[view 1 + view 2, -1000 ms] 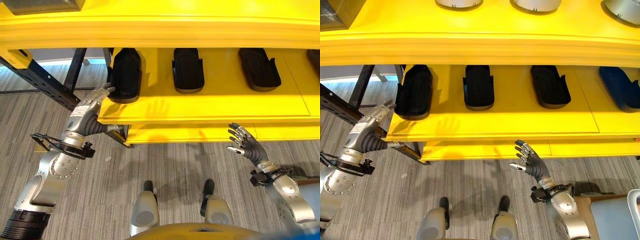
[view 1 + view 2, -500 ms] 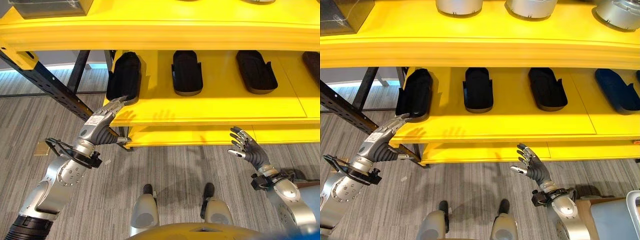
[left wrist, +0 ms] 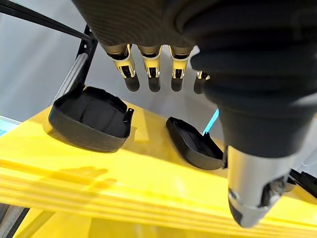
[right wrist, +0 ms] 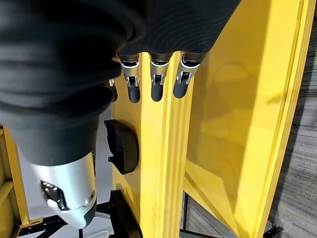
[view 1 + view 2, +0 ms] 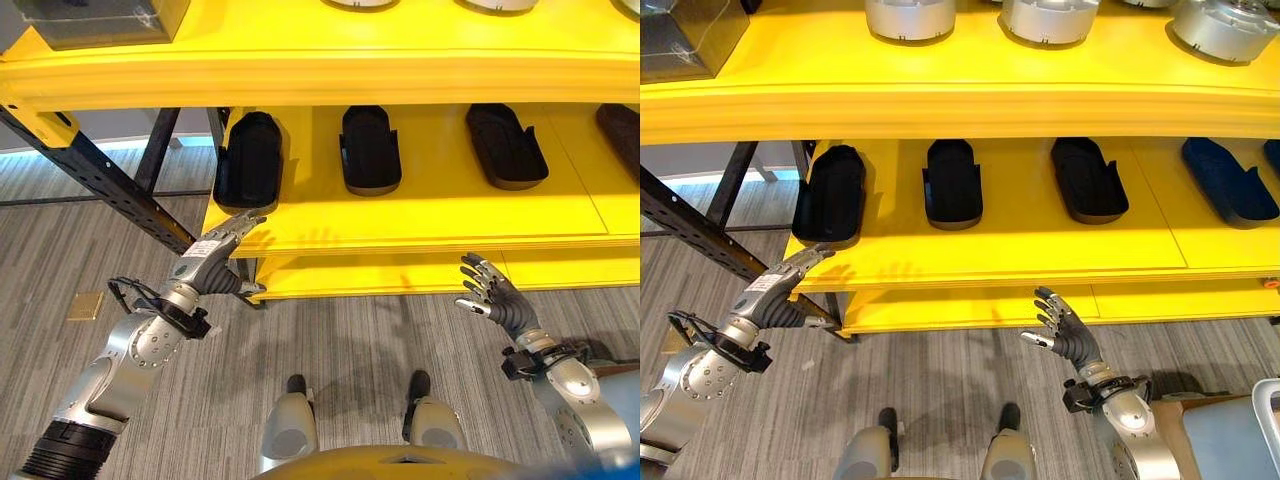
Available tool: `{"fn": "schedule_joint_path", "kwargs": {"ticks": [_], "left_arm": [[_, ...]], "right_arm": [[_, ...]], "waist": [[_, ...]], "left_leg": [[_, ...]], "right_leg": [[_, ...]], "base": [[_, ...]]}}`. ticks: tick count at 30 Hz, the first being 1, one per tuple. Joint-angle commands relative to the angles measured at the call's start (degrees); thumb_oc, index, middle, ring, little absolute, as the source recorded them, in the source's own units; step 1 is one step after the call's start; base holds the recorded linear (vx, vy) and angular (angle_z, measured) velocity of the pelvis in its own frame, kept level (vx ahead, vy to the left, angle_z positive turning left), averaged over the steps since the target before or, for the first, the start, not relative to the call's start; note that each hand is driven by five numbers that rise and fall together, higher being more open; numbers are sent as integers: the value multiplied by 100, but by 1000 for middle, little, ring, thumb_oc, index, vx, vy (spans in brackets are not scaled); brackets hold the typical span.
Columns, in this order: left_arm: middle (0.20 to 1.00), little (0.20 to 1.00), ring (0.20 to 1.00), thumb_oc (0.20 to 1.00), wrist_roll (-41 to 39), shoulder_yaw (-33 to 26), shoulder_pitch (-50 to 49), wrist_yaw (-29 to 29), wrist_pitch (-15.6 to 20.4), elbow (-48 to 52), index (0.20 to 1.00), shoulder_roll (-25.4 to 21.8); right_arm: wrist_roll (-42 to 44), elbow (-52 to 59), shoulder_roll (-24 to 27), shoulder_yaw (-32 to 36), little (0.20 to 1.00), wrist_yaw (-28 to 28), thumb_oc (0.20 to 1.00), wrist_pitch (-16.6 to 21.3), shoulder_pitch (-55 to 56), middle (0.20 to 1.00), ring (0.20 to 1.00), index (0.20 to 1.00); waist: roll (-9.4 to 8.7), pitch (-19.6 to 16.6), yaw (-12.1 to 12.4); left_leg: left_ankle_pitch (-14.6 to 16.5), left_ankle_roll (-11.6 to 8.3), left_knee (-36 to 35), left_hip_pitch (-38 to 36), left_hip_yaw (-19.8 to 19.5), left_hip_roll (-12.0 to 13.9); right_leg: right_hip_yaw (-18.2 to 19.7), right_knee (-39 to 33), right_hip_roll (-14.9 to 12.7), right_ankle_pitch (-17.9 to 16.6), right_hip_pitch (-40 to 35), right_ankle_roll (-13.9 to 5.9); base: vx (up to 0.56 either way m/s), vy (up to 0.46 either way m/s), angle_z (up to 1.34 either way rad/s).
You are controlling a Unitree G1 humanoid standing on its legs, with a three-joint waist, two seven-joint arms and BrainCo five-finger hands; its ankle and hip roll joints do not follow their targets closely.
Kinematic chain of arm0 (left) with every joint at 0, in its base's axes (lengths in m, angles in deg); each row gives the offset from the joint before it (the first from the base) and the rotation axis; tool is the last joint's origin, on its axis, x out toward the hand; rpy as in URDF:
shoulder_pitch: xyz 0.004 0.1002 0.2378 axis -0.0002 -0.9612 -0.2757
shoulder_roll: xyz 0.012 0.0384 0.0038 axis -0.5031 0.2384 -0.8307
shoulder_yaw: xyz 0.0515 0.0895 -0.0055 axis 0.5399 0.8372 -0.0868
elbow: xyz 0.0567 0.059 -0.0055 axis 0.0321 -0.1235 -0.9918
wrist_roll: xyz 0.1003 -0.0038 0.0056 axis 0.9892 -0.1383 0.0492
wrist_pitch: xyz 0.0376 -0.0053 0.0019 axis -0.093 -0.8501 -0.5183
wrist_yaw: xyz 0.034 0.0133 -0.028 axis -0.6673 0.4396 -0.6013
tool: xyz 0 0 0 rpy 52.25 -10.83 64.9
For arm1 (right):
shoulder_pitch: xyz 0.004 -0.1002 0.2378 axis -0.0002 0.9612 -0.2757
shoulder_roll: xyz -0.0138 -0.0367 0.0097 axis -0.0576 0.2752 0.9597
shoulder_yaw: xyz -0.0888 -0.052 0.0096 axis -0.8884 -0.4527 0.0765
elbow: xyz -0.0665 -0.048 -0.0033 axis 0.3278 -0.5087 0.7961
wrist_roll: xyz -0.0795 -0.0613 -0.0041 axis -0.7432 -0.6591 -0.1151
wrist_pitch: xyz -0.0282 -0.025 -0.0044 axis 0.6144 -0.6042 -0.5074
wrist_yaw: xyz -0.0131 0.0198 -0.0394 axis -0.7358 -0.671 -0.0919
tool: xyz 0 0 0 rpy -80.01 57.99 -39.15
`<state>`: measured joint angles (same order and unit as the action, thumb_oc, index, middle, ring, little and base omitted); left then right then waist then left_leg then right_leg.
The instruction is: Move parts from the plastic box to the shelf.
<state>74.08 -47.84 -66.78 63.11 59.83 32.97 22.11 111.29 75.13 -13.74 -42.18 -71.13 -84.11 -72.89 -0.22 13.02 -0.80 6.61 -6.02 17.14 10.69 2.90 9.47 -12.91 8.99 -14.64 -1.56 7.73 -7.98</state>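
Three black moulded parts lie in a row on the yellow shelf (image 5: 430, 215): the leftmost part (image 5: 248, 158), the middle one (image 5: 369, 150) and the right one (image 5: 506, 145). A dark blue part (image 5: 1230, 180) lies further right. My left hand (image 5: 215, 258) hovers open and empty just in front of the shelf's front edge, below the leftmost part; its straight fingers (image 3: 148, 74) point at that part (image 3: 91, 119). My right hand (image 5: 492, 298) is open and empty below the shelf's front edge, right of centre, fingers (image 4: 156, 84) straight.
An upper yellow shelf (image 5: 960, 95) carries silver round parts (image 5: 910, 18) and a clear box (image 5: 685, 35) at the left. A black diagonal brace (image 5: 95, 175) runs by the left arm. The corner of a plastic box (image 5: 1230, 440) shows at the lower right. Grey floor lies below.
My left hand has drawn back from the leftmost black part, off the shelf and down to its front edge. The view has tilted upward. The right hand has barely moved.
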Motion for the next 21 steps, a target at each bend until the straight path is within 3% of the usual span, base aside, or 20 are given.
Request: {"fn": "schedule_joint_path", "kwargs": {"ticks": [1, 21], "left_arm": [[1000, 1000, 1000, 1000, 43, -57, 279, 23, 15, -132, 1000, 42], [1000, 1000, 1000, 1000, -420, 179, 678, 654, -259, -920, 1000, -231]], "right_arm": [[10, 597, -53, 111, 1000, -49, 1000, 175, -7, 1000, 1000, 1000], [67, 589, -112, 157, 1000, -191, 1000, 40, 133, 1000, 1000, 1000]], "waist": [[-165, -90, -42], [-55, -74, -170]], "left_leg": [[-317, -20, -65, 145, 7, 234], [-380, -55, -53, 199, 68, 257]], "right_leg": [[140, 283, -352, 234, -256, -390], [250, 414, -343, 225, -78, -386]], "base": [[-2, -12, -7], [-2, -2, -2]]}}
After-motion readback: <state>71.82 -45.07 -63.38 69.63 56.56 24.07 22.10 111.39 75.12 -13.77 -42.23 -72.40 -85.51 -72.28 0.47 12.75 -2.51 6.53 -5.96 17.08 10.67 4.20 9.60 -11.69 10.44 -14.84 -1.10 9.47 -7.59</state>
